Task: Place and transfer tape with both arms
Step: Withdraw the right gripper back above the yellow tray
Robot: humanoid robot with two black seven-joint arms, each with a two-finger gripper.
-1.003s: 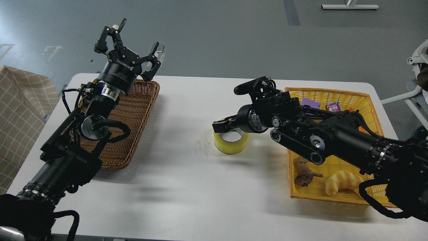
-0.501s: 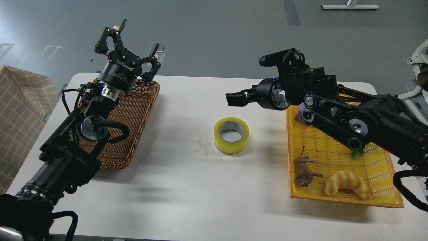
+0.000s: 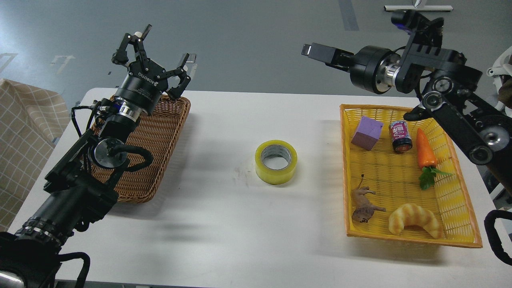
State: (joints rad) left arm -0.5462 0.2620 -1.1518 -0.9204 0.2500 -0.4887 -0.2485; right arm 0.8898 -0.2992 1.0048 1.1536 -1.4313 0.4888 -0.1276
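The tape (image 3: 276,161) is lying flat mid-table, untouched. The left gripper (image 3: 154,50) is hovering above the wicker basket (image 3: 160,132), fingers spread wide. The right gripper (image 3: 320,52) is raised high; its finger spread cannot be told. Judged next: the left arm reaching for the tape.

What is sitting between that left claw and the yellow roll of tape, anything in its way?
Nothing visible blocks it. The tape lies flat on bare white table, apart from both baskets. The left gripper hangs open above the far end of the brown wicker basket, with only open tabletop between that basket and the roll.
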